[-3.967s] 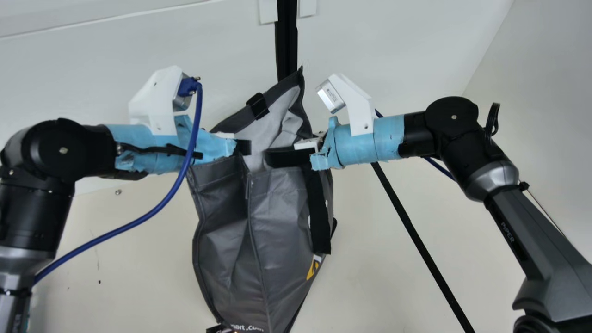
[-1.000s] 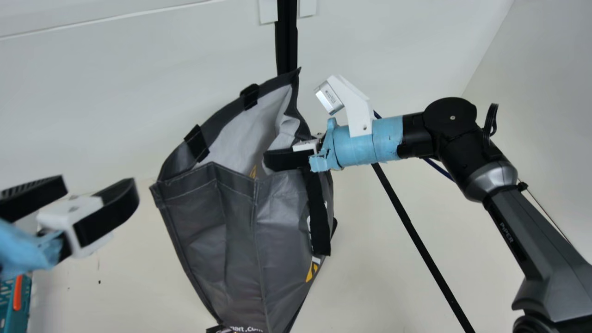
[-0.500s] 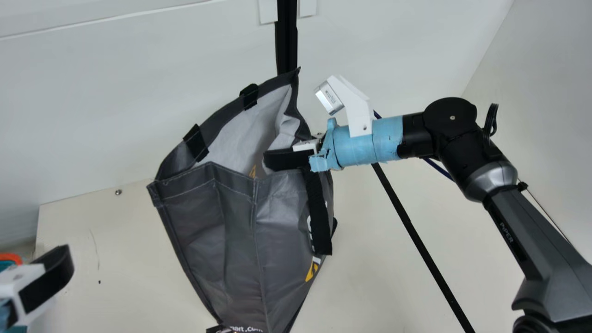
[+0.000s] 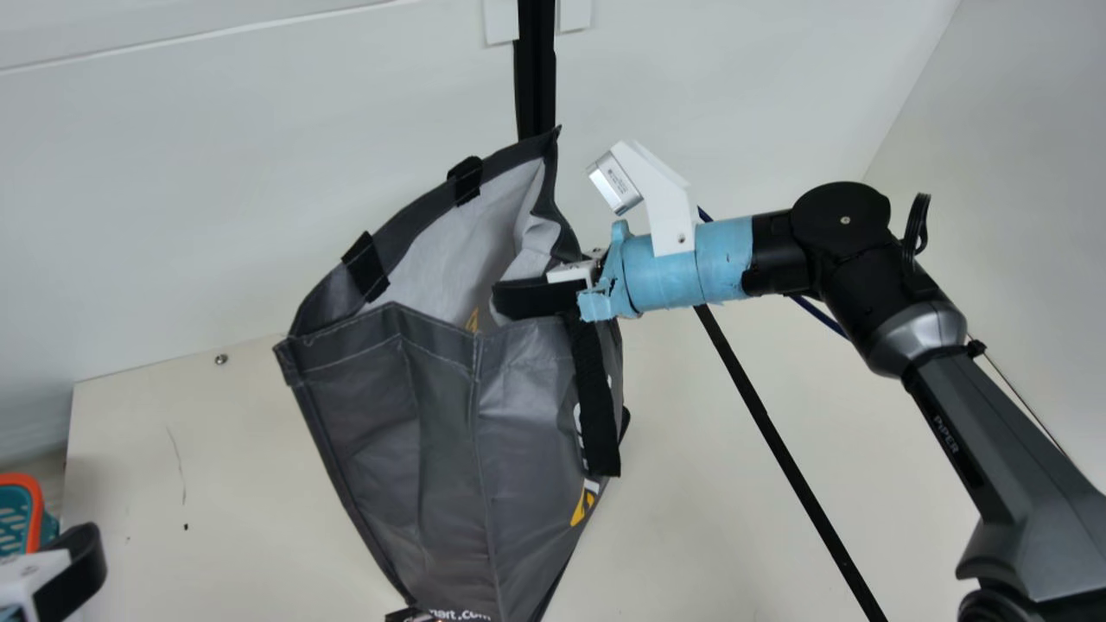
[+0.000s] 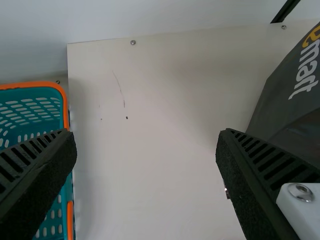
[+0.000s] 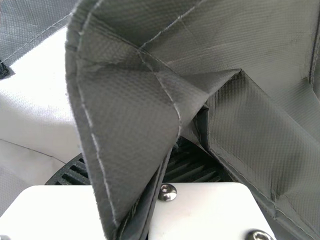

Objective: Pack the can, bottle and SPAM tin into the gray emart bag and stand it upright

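While the right gripper [image 4: 503,299] is clamped on the gray emart bag [image 4: 441,449], the left one's fingers are wide apart.

Right: pinching the bag's rim at the side nearest its own arm, one black finger inside the mouth. Right wrist view shows stitched fabric folded between the two ribbed fingers.

Bag: on the tabletop [image 4: 233,449], toward the back, mouth up and open, pale lining [image 4: 449,246] visible. Lower interior hidden; bottom end cut off by main view. Far rim higher than near rim, two black tabs [image 4: 366,266] on it. Black strap [image 4: 596,406] hangs down the outside, just below the right gripper, next to white and yellow print. Side panels creased.

Left gripper [image 4: 76,572]: main view's lower left corner, near the tabletop's left edge, apart from the bag. Left wrist view has tabletop showing through the gap between the fingers.

Teal basket with orange rim [image 5: 64,102]: just beyond the tabletop's left edge, well apart from the bag.

Rest: screw [image 4: 221,359] near the tabletop's back edge, black post [image 4: 536,78] behind the bag against the white wall [image 4: 216,173].
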Controlling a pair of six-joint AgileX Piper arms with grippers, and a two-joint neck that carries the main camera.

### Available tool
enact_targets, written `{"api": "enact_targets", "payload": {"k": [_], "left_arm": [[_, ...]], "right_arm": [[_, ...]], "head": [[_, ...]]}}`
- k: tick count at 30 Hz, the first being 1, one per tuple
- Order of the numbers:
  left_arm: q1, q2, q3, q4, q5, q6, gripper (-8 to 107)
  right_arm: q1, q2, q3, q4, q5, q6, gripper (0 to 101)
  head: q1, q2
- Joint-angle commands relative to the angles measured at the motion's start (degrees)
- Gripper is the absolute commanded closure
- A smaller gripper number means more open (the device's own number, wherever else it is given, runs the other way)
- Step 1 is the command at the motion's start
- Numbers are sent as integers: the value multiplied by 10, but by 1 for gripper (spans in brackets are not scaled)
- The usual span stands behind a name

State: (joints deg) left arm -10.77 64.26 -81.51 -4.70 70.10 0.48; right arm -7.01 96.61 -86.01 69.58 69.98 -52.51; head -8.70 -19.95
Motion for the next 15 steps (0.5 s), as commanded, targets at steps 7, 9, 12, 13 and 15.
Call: {"api": "enact_targets", "payload": {"k": [7,9,12,13,15], "left_arm": [[0,0,0,0,0,0,9],[0,0,0,0,0,0,9],[0,0,0,0,0,0,9],[0,0,0,0,0,0,9],[0,0,0,0,0,0,9]], "right_arm": [[1,-17,11,-4,-1,6,101],[-1,-19,7,-12,-2,8,101],[-6,-21,-5,-41,-9,11,101],[-8,-21,-11,-52,-11,13,101],[-11,-22,-23,-77,-17,20,101]], "head": [[-13,0],[-13,0],[-13,0],[-13,0],[-13,0]]}}
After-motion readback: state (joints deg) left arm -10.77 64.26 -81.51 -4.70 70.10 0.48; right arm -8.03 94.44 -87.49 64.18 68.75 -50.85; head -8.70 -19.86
